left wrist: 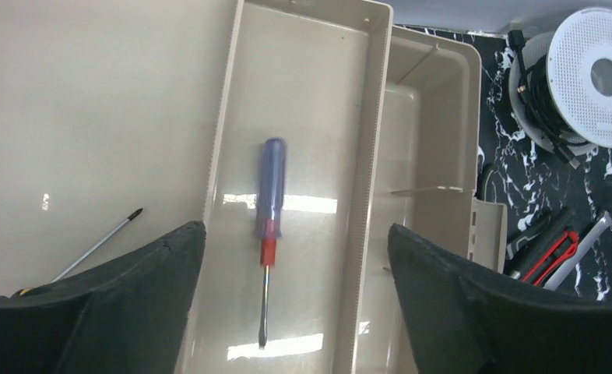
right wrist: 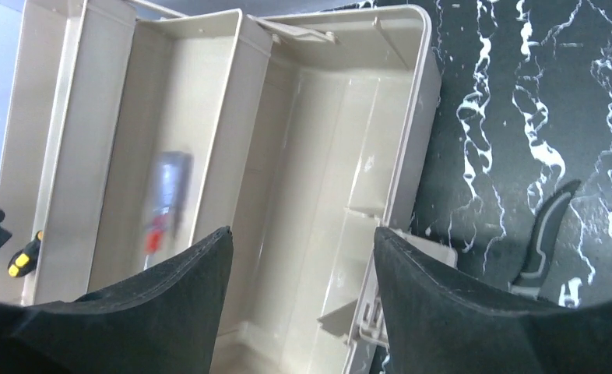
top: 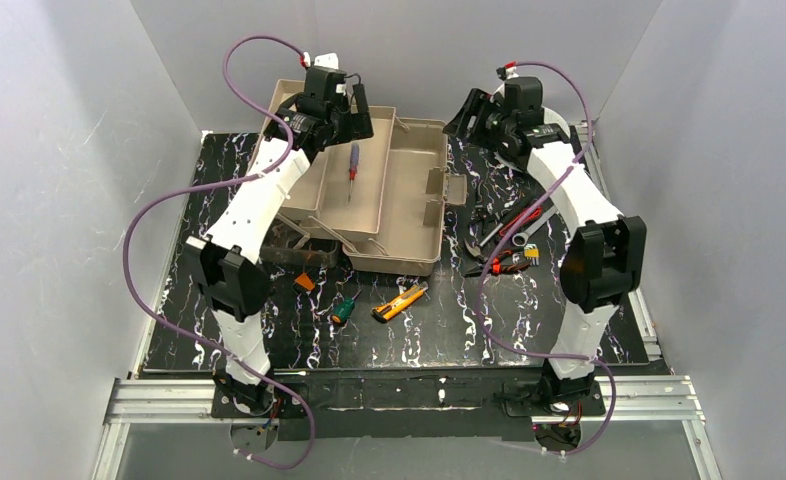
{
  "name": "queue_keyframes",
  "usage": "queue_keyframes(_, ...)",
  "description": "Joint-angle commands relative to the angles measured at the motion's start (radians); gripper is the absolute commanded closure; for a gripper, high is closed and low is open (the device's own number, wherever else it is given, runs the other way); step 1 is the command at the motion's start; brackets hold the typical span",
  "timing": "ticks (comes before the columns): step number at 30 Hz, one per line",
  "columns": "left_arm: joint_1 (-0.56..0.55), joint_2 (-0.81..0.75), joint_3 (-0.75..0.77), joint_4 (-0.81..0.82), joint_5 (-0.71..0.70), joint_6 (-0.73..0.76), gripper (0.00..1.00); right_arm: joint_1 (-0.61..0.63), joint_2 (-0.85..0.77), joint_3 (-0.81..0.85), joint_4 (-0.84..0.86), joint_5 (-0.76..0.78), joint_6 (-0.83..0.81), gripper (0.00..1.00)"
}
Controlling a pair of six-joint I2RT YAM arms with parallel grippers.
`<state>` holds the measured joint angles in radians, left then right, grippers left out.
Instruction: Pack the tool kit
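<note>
In the far left part of the large beige plastic toolbox (top: 416, 190), which stands open at the far middle of the black marble-patterned mat (top: 419, 338), lies a slim black-tipped screwdriver (left wrist: 100, 243). Just right of it the left gripper (left wrist: 295, 234) hangs over the long beige fold-out tray (left wrist: 318, 117), jaws spread wide and holding nothing. The blue-handled screwdriver with a red collar (left wrist: 270, 195) lies flat in the tray below.

On the near mat a green-handled tool (top: 343, 311) and the yellow utility knife (top: 401, 302) wait unpacked.

Further right, the right gripper (right wrist: 301, 231) hovers over the box's right compartment, jaws likewise spread and empty. Right of the box sits a tangled pile of pliers and wrenches (top: 509, 235).

Risks, as I judge them: both arms crowd the far side of the box and could clash, a low finger could hook a tray wall and drag the box, and the tangled tools may lift together.

Only the left wrist view shows the slim screwdriver's tip. Only the top view shows the loose tools on the near mat.
</note>
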<state>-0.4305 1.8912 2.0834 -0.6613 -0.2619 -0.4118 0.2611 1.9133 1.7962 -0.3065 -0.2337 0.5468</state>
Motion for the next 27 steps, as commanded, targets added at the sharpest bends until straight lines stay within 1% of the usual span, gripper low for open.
queue_keyframes(1,-0.015,-0.054,0.058,-0.031,0.024,0.072,0.03,0.004,-0.119,-0.1,0.04,0.046,-0.014,0.26)
queue_keyframes(4,-0.016,-0.125,0.016,-0.001,-0.006,0.1,0.02,0.057,-0.171,-0.128,-0.027,0.168,-0.054,0.26)
queue_keyframes(6,-0.016,-0.19,-0.042,0.035,-0.033,0.115,0.02,0.102,-0.208,-0.15,-0.053,0.254,-0.078,0.25)
queue_keyframes(9,-0.016,-0.309,-0.167,0.108,-0.052,0.129,0.02,0.162,-0.264,-0.21,-0.055,0.288,-0.079,0.23)
queue_keyframes(11,-0.016,-0.404,-0.289,0.179,-0.037,0.156,0.02,0.202,-0.301,-0.26,-0.047,0.313,-0.082,0.22)
queue_keyframes(12,-0.015,-0.463,-0.375,0.234,-0.049,0.162,0.02,0.222,-0.318,-0.28,-0.05,0.338,-0.089,0.21)
queue_keyframes(13,-0.016,-0.522,-0.465,0.287,-0.072,0.163,0.02,0.244,-0.329,-0.297,-0.059,0.376,-0.097,0.19)
queue_keyframes(15,-0.013,-0.653,-0.645,0.38,-0.161,0.125,0.02,0.28,-0.345,-0.321,-0.093,0.453,-0.102,0.15)
queue_keyframes(16,-0.009,-0.741,-0.727,0.425,-0.197,0.105,0.02,0.291,-0.354,-0.331,-0.116,0.477,-0.096,0.13)
queue_keyframes(17,-0.004,-0.802,-0.817,0.456,-0.202,0.101,0.02,0.299,-0.358,-0.337,-0.146,0.496,-0.084,0.13)
queue_keyframes(18,0.0,-0.852,-0.856,0.467,-0.185,0.109,0.02,0.303,-0.362,-0.341,-0.177,0.51,-0.066,0.12)
queue_keyframes(20,0.003,-0.919,-0.874,0.407,-0.144,0.118,0.02,0.308,-0.37,-0.349,-0.251,0.518,-0.046,0.12)
queue_keyframes(22,0.004,-0.95,-0.848,0.243,-0.105,0.094,0.02,0.312,-0.389,-0.369,-0.315,0.518,-0.027,0.12)
queue_keyframes(25,0.004,-0.989,-0.838,0.041,-0.011,0.057,0.02,0.319,-0.451,-0.467,-0.329,0.499,-0.002,0.12)
queue_keyframes(27,0.004,-1.033,-0.886,-0.03,0.047,0.034,0.02,0.321,-0.499,-0.546,-0.297,0.431,0.001,0.14)
